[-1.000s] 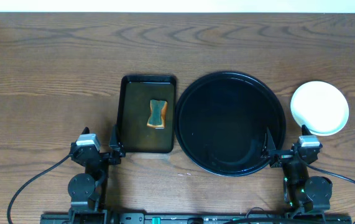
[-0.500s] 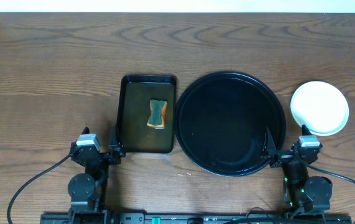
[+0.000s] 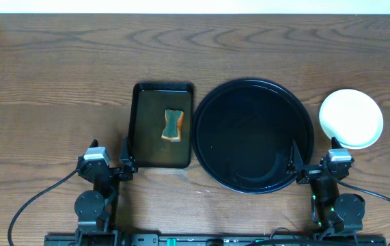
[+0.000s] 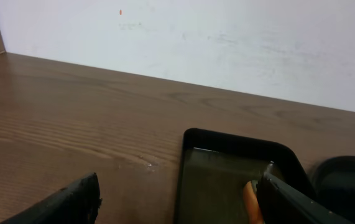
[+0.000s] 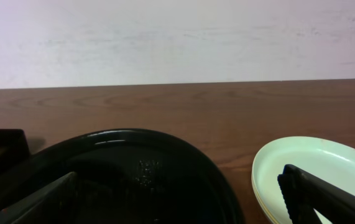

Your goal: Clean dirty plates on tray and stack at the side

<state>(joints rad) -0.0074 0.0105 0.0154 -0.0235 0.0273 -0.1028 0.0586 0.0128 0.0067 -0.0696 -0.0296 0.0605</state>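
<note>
I have both arms parked at the near edge of the bench [image 3: 58,68]. The left gripper [image 4: 178,204] is spread wide with nothing between its fingers, and the right gripper [image 5: 178,200] is just as wide open and just as empty.

What matters for my next move is where the plates [image 3: 350,118] lie. They sit in one stack on the bare wood, outside the round black tray [image 3: 253,82] and just beside its right rim, with a thin strip of bench showing between the two. From the right gripper the stack is ahead and a little to the right, near enough to fill the lower right corner of the right wrist view. There I see a pale mint plate on top and a yellowish edge under it. From the left gripper the stack is well apart, on the far side of the whole round tray, so the right arm is plainly the nearer one. The plates are round, so no approach direction is favoured.

The round tray holds no plate, only a few specks on its floor. The sponge [image 3: 173,125] lies in the rectangular black tray [image 3: 164,85], ahead of the left gripper. I judge the stacking done.
</note>
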